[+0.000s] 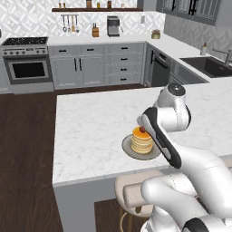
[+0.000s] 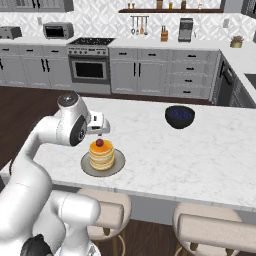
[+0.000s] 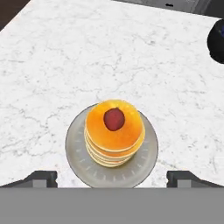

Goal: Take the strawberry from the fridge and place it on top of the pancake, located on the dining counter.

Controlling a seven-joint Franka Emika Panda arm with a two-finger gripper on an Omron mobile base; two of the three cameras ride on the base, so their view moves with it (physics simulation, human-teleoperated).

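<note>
The strawberry point(image 3: 113, 119) point(image 2: 99, 142) point(image 1: 142, 129), small and red, rests on top of the pancake point(image 3: 114, 135) point(image 2: 102, 155) point(image 1: 142, 141), a golden stack on a grey round plate point(image 3: 81, 162) point(image 2: 87, 167). The plate stands near the front edge of the white marble dining counter point(image 3: 52, 65) point(image 2: 175, 150) point(image 1: 90, 122). My gripper point(image 3: 113, 177) point(image 2: 100, 132) hovers just above the stack, open, with its fingertips point(image 3: 41, 177) wide apart on either side of the plate and nothing between them. The fridge is out of view.
A black bowl point(image 2: 179, 116) point(image 3: 216, 41) sits on the counter to the right of the plate. Padded stools point(image 2: 210, 225) point(image 1: 131, 192) stand under the counter's near edge. Grey cabinets, an oven point(image 2: 90, 67) and a sink point(image 1: 210, 65) line the far walls.
</note>
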